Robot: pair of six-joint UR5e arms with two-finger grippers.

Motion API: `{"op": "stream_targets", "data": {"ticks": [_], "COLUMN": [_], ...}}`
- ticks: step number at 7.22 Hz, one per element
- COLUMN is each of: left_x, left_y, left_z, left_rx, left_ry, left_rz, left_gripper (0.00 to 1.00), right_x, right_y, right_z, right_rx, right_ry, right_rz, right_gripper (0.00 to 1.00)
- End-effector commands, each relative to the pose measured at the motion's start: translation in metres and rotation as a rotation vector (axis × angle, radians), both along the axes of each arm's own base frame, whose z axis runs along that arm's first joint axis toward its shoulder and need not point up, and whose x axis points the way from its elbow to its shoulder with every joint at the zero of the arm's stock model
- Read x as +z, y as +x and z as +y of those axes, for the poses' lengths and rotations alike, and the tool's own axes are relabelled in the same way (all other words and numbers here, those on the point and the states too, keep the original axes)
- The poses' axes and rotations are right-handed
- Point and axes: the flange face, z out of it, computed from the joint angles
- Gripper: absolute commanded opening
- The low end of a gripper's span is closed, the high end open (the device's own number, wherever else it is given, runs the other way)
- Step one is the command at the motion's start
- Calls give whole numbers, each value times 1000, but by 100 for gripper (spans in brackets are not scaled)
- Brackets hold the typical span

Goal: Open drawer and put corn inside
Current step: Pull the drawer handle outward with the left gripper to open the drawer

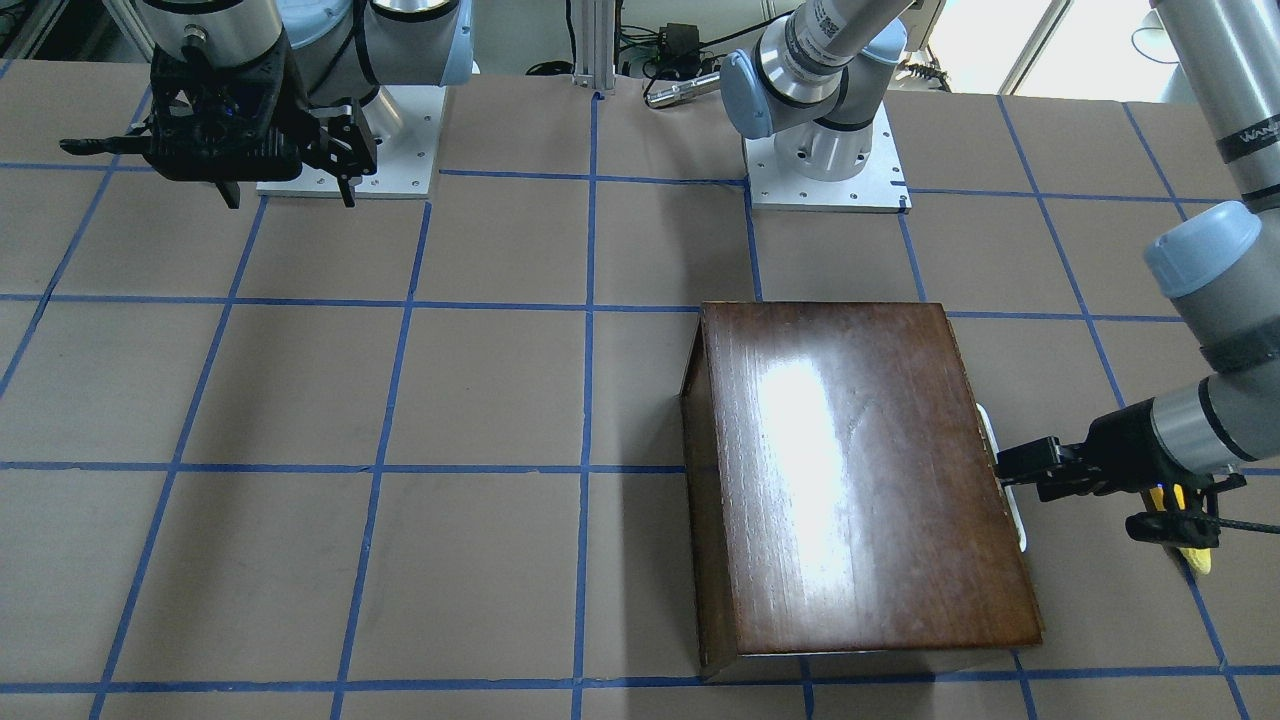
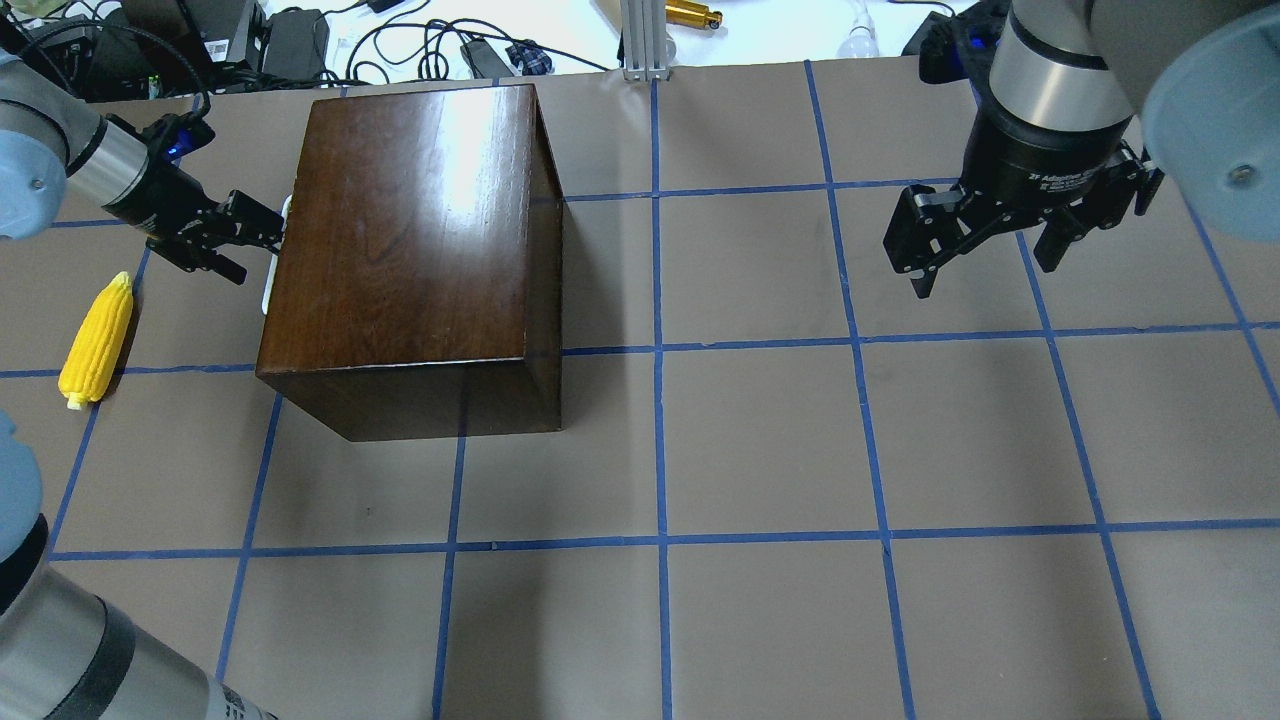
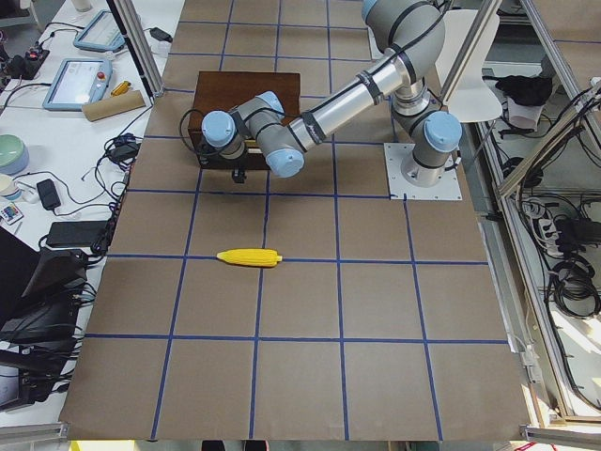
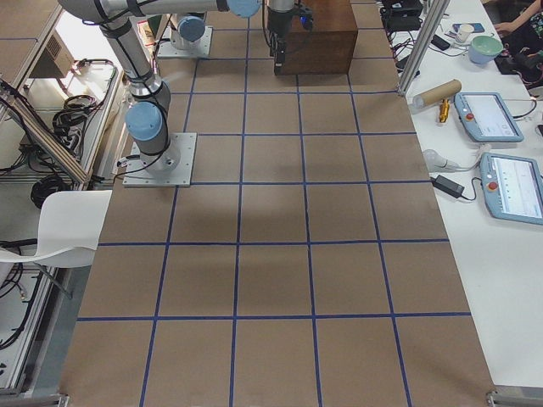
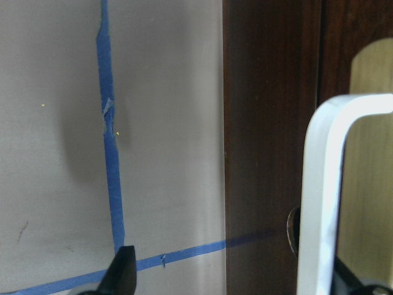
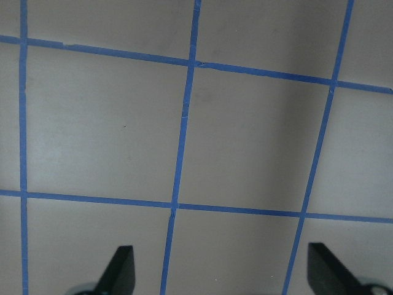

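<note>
A brown-papered surface (image 2: 760, 440), gridded with blue tape (image 2: 657, 300), is spread beneath both arms. A glossy dark-brown wooden box (image 2: 410, 220) is set on the robot's left half of it, with its top catching a bright glare. The drawer (image 5: 334, 43) is seen shut into the box's left-facing side, and little more than its curved white handle (image 2: 268, 295) is shown past the box edge in the overhead view.

The left hand (image 2: 252, 240) is held level at that handle with its fingers spread wide, nothing being gripped. In the left wrist view the handle is seen between the two fingertips, close against one of them (whether it is touched cannot be told). The right hand (image 2: 982, 275) is hung well above bare paper on the far side of the surface, pointed downward, its fingers likewise parted and empty.

The corn (image 2: 97, 340) is laid flat on the surface just to the robot's left of the box, apart from it and untouched, near the left arm, with its pale tip turned toward the robot.
</note>
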Motion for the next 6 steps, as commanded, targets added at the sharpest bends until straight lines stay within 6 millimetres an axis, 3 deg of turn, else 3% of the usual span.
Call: {"op": "stream_targets", "data": {"ticks": [1,3,5,6], "left_x": [1,3,3,3], "left_y": [16,45,57,73], "left_z": [4,13,16,22], "left_rx": [24,74,86,108], "left_ry": [-1,-4,-6,-7], "left_rz": [-2,-3,-4,-4], "left_gripper": [100,100,100,100], "right_x": [0,0,0,0], "right_y": [0,0,0,0], "right_z": [0,0,0,0], "right_rx": [0,0,0,0], "right_ry": [1,-1,1,1], "right_rz": [0,0,0,0], "right_gripper": [100,100,100,100]}}
